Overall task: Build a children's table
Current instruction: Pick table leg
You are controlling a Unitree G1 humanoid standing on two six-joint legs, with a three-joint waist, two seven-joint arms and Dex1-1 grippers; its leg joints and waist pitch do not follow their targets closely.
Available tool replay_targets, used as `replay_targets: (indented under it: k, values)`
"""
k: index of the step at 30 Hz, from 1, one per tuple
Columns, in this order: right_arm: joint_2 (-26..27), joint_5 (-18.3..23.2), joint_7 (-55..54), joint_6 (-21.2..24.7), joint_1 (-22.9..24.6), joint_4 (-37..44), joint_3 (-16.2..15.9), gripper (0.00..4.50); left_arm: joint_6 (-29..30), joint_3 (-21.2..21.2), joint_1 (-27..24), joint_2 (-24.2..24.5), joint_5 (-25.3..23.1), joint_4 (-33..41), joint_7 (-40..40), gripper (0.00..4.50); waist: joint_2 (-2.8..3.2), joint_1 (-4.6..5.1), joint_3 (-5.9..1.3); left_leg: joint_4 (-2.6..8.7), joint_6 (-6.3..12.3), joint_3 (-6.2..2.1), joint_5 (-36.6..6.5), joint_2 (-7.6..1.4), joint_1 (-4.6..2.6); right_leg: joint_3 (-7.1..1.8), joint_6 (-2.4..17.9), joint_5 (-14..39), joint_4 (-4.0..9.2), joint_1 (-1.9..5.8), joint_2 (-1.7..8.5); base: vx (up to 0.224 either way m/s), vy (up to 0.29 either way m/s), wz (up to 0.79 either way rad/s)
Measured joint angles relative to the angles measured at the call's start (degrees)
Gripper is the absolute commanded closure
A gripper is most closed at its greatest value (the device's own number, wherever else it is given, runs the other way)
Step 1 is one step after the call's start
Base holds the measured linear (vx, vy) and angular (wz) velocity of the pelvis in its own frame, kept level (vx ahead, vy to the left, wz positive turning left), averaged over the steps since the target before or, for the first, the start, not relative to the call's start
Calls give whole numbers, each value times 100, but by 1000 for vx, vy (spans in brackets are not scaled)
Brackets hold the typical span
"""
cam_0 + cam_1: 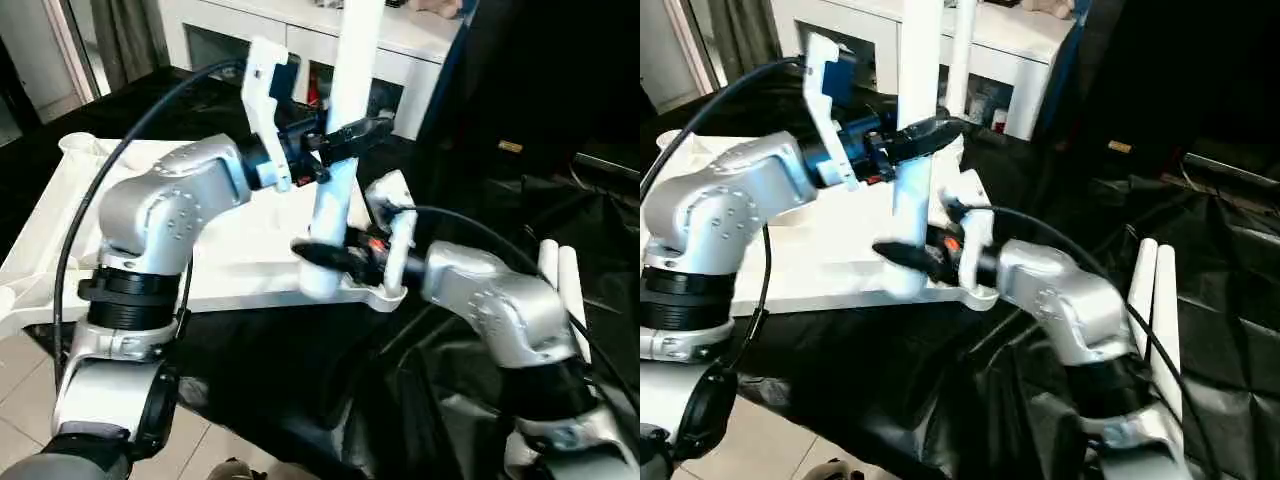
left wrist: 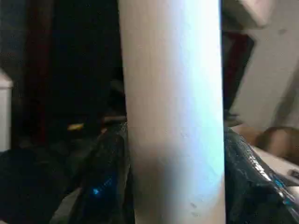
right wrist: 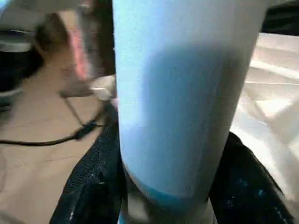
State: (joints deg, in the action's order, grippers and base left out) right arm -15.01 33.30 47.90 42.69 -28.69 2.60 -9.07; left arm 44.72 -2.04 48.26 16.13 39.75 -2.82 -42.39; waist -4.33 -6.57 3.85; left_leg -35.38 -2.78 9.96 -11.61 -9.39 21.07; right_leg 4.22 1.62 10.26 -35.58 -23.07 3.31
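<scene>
The children's table top [image 1: 235, 255] lies upside down on a black sheet, white, with rounded corner sockets. A white tapered leg [image 1: 335, 195] is held upright in the air. My left gripper [image 1: 345, 135] is shut on the leg about halfway up, one black finger crossing its front. Lower down, near its free lower end, my right gripper [image 1: 325, 255] is shut on the same leg. Both wrist views show the leg [image 2: 173, 116] [image 3: 182, 102] held between dark fingers [image 2: 105, 182] [image 3: 93, 182].
Two more white legs [image 1: 560, 280] lie side by side on the black sheet [image 1: 300, 380] at the right, behind my right forearm. A white cabinet [image 1: 400, 45] stands at the back. Tiled floor [image 1: 20, 370] shows at the near left.
</scene>
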Motion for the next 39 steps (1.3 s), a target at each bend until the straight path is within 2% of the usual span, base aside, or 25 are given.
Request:
replay_targets:
  k: [2, 6, 7, 17, 18, 25, 27, 31, 32, 39]
  values:
    - [-52, 123, 234, 0, 42, 110, 10, 256, 122, -125, 0, -12, 279, 3, -192, 162, 0, -1, 0, 0, 0, 0, 0, -1, -2, 0, 0, 0, -3, 0, 0, 0, 0, 0]
    - [-126, 299, 530, 0, 114, 164, 62, 256, 207, -215, 0, 24, 518, 4, -442, 162, 1, -1, 1, 0, -1, 0, 2, 0, -3, 0, 2, -1, -4, 0, 0, 0, 0, 0]
    - [-165, 315, 593, 0, 121, 175, 67, 256, 236, -215, -1, 52, 549, 10, -504, 179, 1, -1, 0, 0, -1, 0, 2, -1, -4, 0, 2, -1, -4, 1, 0, 0, 0, 0]
    - [-277, 188, 601, -166, 173, 180, 64, 256, 266, -213, 0, 36, 593, -19, -605, 243, 5, -2, 1, 0, -4, 0, 4, -2, -4, 0, 3, -2, -8, 2, 0, 0, 0, 0]
    - [-280, 183, 601, -189, 183, 183, 64, 256, 266, -213, 0, 36, 604, -19, -605, 260, 5, -2, 2, 0, -4, 0, 4, -2, -5, 0, 3, -2, -9, 2, 0, 0, 0, 0]
    - [-337, 47, 578, -331, 189, 199, 48, 256, 230, -205, 0, 20, 593, -20, -602, 268, 3, -1, 1, 0, -4, 0, 4, -2, -5, 0, 3, -2, -9, 2, 0, 0, 0, 0]
    - [-330, 6, 518, -345, 188, 197, 50, 200, 167, -184, 0, 15, 540, -31, -602, 269, 2, 0, 0, 0, -4, 0, 4, -2, -5, 0, 3, -1, -9, 2, 0, 0, 0, 0]
    - [-206, -40, 237, -346, 186, 163, 74, 179, -16, -195, 0, -5, 414, -204, -416, 270, 0, 4, -1, 0, -6, 0, 5, -2, -5, 0, 2, -1, -9, 2, 0, 0, 0, 0]
    - [-200, -98, 135, -378, 177, 160, 74, 153, -41, -197, 0, -5, 365, -235, -364, 270, 0, 5, -1, 0, -6, 0, 5, -2, -4, 0, 2, -1, -9, 2, 0, 0, 0, 0]
    - [-219, -197, -55, -417, -16, 104, 198, 142, -109, -227, 0, 23, 210, -267, -294, 270, 0, 7, -1, 0, -5, 0, 5, -2, -3, 0, 1, 0, -9, 1, 0, 0, 0, 0]
